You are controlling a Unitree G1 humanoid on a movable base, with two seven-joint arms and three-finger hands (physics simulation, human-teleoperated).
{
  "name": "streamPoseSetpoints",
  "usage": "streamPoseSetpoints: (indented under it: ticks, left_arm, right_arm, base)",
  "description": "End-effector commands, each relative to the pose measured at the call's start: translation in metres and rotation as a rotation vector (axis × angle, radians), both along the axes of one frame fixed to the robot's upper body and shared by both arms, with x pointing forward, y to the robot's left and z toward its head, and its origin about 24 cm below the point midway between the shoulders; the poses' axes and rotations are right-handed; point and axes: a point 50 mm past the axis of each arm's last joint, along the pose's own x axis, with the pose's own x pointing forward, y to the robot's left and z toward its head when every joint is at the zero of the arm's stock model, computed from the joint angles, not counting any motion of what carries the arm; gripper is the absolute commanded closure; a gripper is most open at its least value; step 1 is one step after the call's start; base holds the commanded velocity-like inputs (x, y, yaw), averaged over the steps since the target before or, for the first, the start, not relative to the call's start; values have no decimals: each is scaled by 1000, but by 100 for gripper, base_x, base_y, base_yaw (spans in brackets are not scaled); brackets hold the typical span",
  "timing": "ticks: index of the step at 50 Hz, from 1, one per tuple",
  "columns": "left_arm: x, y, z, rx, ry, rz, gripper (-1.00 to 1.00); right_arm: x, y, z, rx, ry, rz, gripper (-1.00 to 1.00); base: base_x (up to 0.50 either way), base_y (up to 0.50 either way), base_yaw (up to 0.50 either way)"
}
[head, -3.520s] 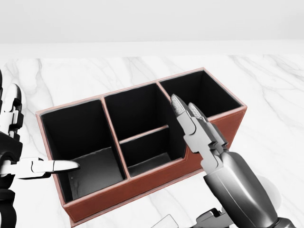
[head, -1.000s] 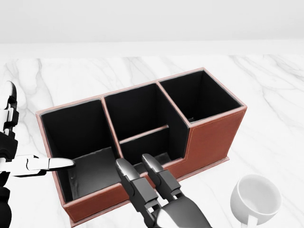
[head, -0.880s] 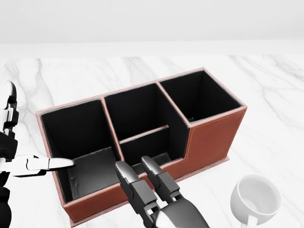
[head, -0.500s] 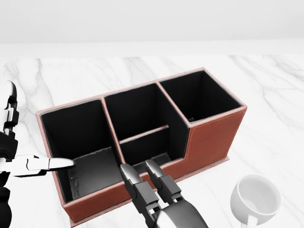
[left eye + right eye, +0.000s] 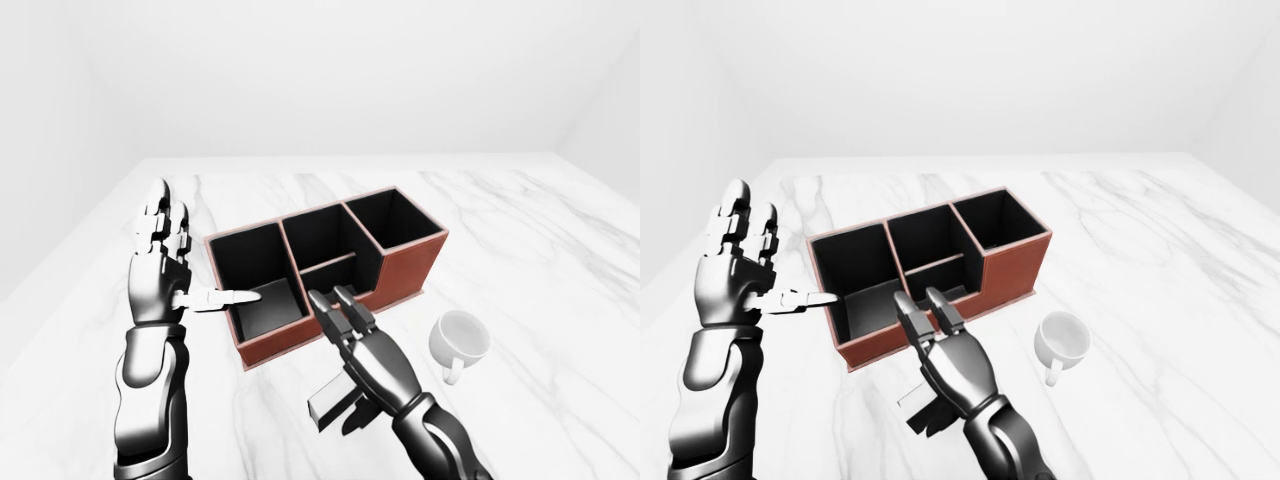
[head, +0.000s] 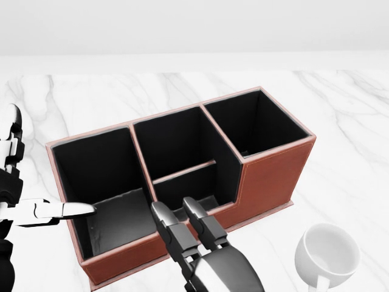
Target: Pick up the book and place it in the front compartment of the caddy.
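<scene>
Book [image 5: 335, 398] lies flat on the marble under the right hand [image 5: 372, 355], fingers straight, nothing held. Looks stiff, thin, probably slick: pinch an edge. Caddy [image 6: 267, 176] just beyond; left hand [image 5: 160, 265] splayed beside it.

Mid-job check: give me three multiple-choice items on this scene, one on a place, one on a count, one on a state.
1. In the left-eye view, the white ceramic mug stands where relative to the reddish-brown leather caddy?
A. lower right
B. upper left
C. inside it

2. How many open-topped compartments does the caddy have?
A. two
B. four
C. six

3. The left robot hand is:
A. closed on the mug
B. open, fingers spread
C. out of view

Key: 1 A, the mug sits on the white marble table beyond the caddy's right end. 2 B, two end bins plus a split middle. 3 B, it holds nothing.
</scene>
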Motion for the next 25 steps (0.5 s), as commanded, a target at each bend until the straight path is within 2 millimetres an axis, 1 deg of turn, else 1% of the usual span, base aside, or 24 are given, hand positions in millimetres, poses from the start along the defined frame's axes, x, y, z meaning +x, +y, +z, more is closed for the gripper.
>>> streamPoseSetpoints:
  ticks: [1, 25]
  left_arm:
    - [0, 0, 1, 2, -4, 0, -100]
    - [0, 0, 0, 2, 2, 0, -100]
  right_arm:
    - [5, 1, -1, -11, -6, -7, -100]
    - [6, -1, -26, -49, 47, -49, -100]
  base:
    - [0, 0, 0]
    - [0, 0, 0]
